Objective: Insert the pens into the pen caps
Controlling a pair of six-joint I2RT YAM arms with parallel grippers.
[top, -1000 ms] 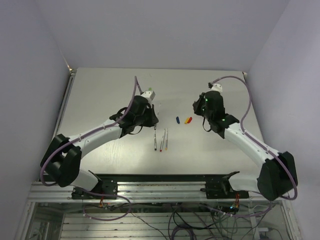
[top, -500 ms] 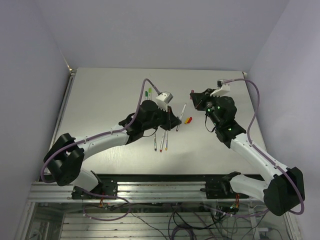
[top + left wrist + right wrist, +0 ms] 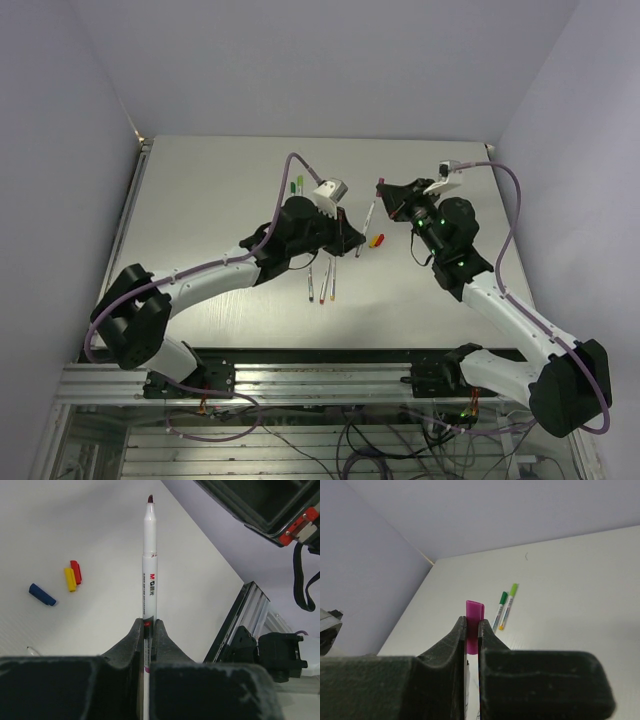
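My left gripper [image 3: 148,622] is shut on a white pen [image 3: 149,555], which stands out past the fingertips with its dark tip bared. In the top view this pen [image 3: 367,220] slants up from the left gripper [image 3: 352,243] toward the right gripper [image 3: 385,188]. My right gripper [image 3: 473,622] is shut on a purple pen cap [image 3: 474,614], held above the table. A small gap shows between the pen tip and the cap. The blue cap [image 3: 42,594], yellow cap [image 3: 70,579] and red cap [image 3: 76,571] lie on the table.
Two pens with green caps [image 3: 504,605] lie side by side at the back of the table [image 3: 200,200]. Loose uncapped pens [image 3: 324,282] lie near the front centre. The right arm's body [image 3: 270,505] fills the upper right of the left wrist view.
Both arms rose higher and swung toward the centre, the left with the pen, the right with the purple cap. The green-capped pens came into fuller view behind the left arm.
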